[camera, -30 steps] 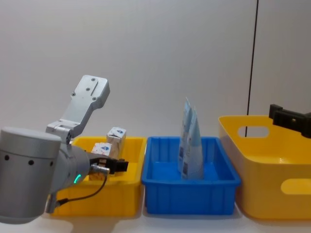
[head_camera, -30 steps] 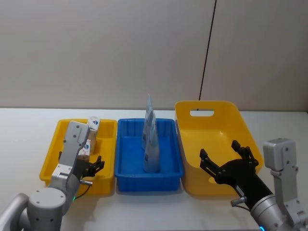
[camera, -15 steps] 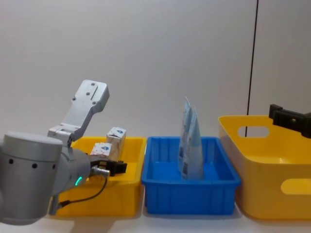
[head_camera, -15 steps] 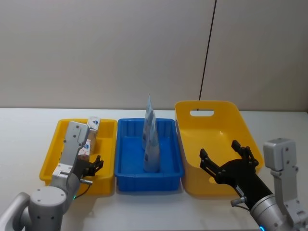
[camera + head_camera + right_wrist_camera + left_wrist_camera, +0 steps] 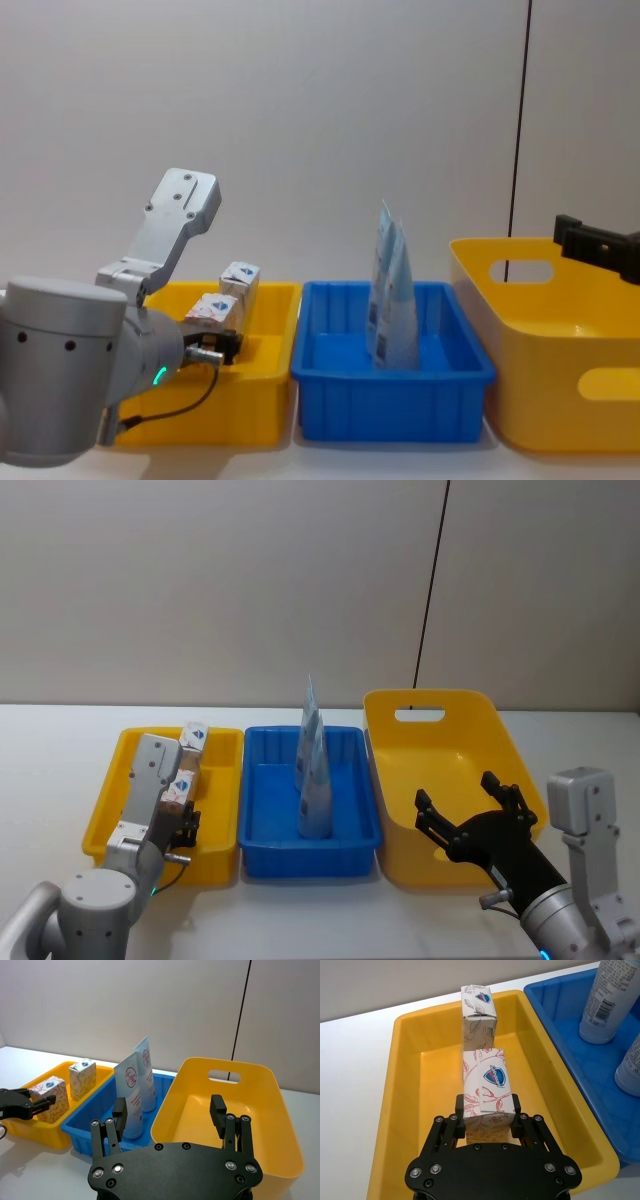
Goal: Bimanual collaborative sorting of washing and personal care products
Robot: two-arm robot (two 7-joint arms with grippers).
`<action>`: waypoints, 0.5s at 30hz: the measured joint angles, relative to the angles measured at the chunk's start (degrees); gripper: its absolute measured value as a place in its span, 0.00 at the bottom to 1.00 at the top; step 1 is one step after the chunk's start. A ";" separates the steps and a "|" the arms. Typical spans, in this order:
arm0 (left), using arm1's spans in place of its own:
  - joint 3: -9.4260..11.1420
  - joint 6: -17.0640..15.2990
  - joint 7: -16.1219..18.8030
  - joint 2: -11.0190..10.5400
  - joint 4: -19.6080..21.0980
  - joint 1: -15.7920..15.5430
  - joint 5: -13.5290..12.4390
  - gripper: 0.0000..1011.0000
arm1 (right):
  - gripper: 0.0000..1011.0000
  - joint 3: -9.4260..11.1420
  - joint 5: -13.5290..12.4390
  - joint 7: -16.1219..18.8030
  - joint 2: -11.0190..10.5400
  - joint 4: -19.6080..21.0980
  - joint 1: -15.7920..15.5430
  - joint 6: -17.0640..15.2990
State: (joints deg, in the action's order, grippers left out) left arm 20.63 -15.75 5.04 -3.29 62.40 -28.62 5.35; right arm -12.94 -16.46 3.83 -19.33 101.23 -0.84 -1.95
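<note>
Grasp step, left side: left gripper (image 5: pixel 487 1110) sits down in the small yellow bin (image 5: pixel 405 1085), jaws closing, as far as the wrist view lets me judge, on the near leaf-print pack (image 5: pixel 487 1080) at mid-floor; second pack (image 5: pixel 479 1010) stands by the bin's back edge. Pouches (image 5: pixel 315 790) stand upright in the blue bin (image 5: pixel 265 800); right gripper (image 5: pixel 468 808) hangs spread wide over the front edge of the large yellow bin (image 5: pixel 440 745). Next move, I judge: straight lift clear of the bin wall without nudging the second pack.

Packs (image 5: pixel 193 742) in left bin (image 5: pixel 104 802), pouches (image 5: pixel 317 802) in middle bin (image 5: pixel 262 785).
</note>
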 joint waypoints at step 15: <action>-0.58 -0.65 0.48 -0.04 1.72 0.90 -0.97 0.42 | 0.99 0.00 0.00 0.00 0.00 0.00 0.00 0.00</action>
State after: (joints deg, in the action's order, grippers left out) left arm 20.05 -16.39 5.53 -3.34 64.12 -27.72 4.38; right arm -12.94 -16.46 3.83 -19.33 101.23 -0.84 -1.95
